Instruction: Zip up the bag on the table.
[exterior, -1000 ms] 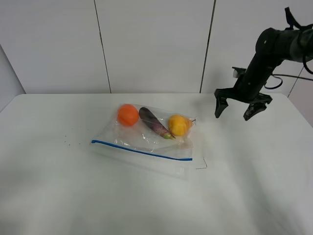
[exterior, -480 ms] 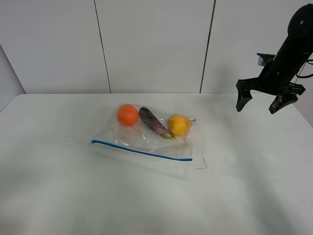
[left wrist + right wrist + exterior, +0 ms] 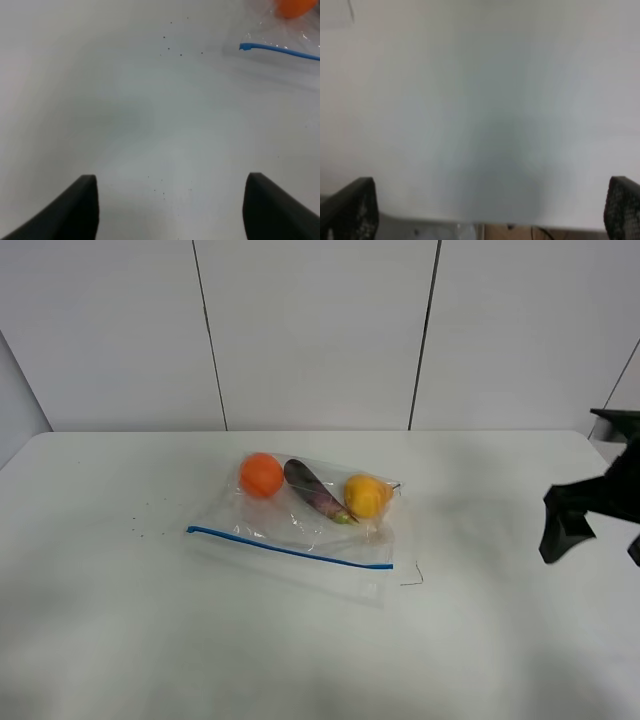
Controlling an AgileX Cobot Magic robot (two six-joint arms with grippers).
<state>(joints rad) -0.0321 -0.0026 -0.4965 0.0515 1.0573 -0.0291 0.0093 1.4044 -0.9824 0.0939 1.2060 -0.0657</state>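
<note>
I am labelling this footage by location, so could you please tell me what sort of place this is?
Probably a robot test bench or lab: a bare white table before blank wall panels, a single zip bag of produce, and a black right claw at the edge.

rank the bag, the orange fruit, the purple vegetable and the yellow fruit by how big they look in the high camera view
1. bag, by far the largest
2. purple vegetable, the longest of the produce
3. orange fruit and yellow fruit look about alike; no clear ranking
</note>
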